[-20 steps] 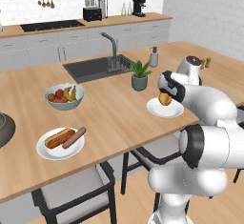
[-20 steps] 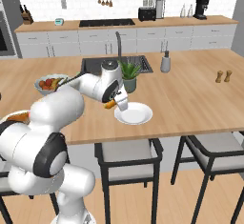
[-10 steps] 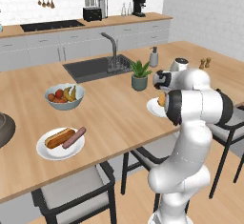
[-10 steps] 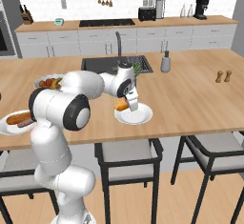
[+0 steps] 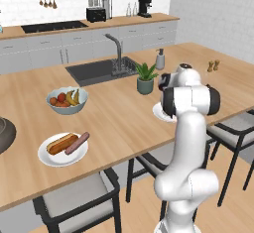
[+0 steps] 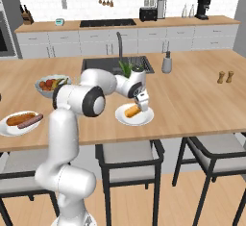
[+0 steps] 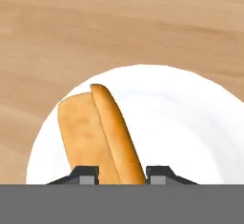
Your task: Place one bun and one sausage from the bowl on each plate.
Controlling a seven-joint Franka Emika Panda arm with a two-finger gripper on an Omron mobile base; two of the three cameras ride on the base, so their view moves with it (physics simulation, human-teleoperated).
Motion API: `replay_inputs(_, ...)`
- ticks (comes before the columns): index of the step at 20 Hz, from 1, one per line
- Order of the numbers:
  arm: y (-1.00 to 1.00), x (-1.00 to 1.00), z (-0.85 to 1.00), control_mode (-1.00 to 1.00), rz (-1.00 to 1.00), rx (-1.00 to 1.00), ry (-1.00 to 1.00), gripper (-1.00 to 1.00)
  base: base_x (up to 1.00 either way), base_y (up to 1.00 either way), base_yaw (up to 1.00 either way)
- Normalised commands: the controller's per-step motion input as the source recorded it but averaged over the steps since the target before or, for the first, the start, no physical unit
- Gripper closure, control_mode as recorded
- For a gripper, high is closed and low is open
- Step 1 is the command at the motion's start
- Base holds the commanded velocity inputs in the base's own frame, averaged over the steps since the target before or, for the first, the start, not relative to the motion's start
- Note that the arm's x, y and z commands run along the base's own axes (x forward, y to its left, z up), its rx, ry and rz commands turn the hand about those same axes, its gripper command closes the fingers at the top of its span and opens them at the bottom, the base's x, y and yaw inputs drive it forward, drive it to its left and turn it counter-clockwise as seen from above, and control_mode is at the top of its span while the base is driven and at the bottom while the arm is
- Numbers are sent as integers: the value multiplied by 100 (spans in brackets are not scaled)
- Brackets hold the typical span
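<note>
A golden bun (image 7: 102, 132) lies on the white plate (image 7: 190, 123) near the counter's front edge, and my gripper (image 7: 122, 173) is shut on it, one fingertip against each side. From the right base view the gripper (image 6: 142, 106) points down over that plate (image 6: 144, 119) with the bun (image 6: 131, 111) under it. A second plate (image 5: 49, 157) at the left carries a bun (image 5: 60, 143) and a sausage (image 5: 77, 143). The dark bowl (image 5: 4, 134) shows at the far left edge. My arm hides most of the near plate (image 5: 159, 112) in the left base view.
A pale fruit bowl (image 5: 67, 99) stands mid-counter. A potted plant (image 5: 145, 77) and soap dispenser (image 5: 159, 58) stand by the sink (image 5: 96, 71). Salt and pepper shakers (image 6: 225, 77) are at the right. Dark stools (image 6: 125, 157) line the front edge.
The arm has swung its elbow round and lowered the bun from just above the near plate onto it. The left plate and fruit bowl have not moved.
</note>
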Motion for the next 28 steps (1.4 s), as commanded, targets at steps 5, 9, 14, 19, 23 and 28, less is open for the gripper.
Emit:
replay_inputs(5,0,-4,4,-100,-2,0,-16,-100,0,0,0)
replay_inputs(9,13,-95,65,-100,1,-1,-16,-100,0,0,0)
replay_inputs(14,72,-100,65,-100,12,-15,-9,-100,0,0,0)
replay_inputs(19,79,-100,17,-100,23,-24,-2,-100,0,0,0)
replay_inputs(23,36,-50,0,100,19,-13,0,-100,-50,28,20)
replay_inputs(28,0,0,0,100,0,0,0,-100,-100,82,39)
